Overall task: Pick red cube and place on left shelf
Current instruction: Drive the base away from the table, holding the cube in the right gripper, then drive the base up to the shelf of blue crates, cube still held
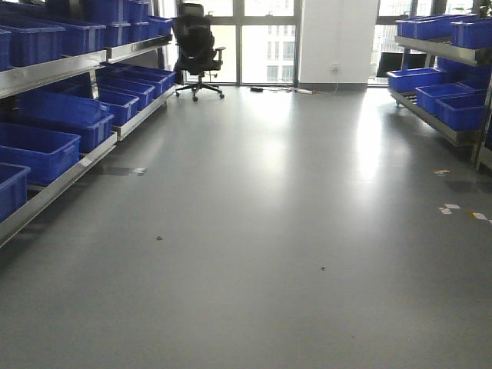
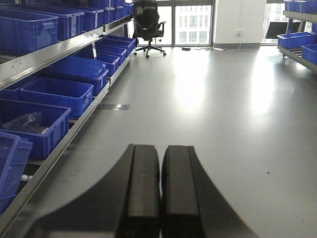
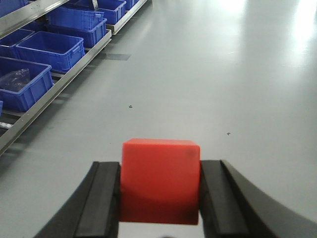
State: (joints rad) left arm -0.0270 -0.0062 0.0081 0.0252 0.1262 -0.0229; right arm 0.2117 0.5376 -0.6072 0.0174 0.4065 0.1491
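In the right wrist view my right gripper (image 3: 160, 171) is shut on the red cube (image 3: 160, 179), a black finger pressed against each side, held above the grey floor. In the left wrist view my left gripper (image 2: 160, 158) is shut and empty, its two black fingers together. The left shelf (image 1: 73, 165) runs along the left wall with steel front rails and rows of blue crates; it also shows in the left wrist view (image 2: 59, 47) and in the right wrist view (image 3: 52, 94). Neither gripper shows in the front view.
A black office chair (image 1: 196, 50) stands at the far end by the windows. A second rack with blue crates (image 1: 442, 96) lines the right wall. One low crate holds a clear plastic bag (image 2: 27, 123). Tape marks (image 1: 450, 207) lie on the grey floor.
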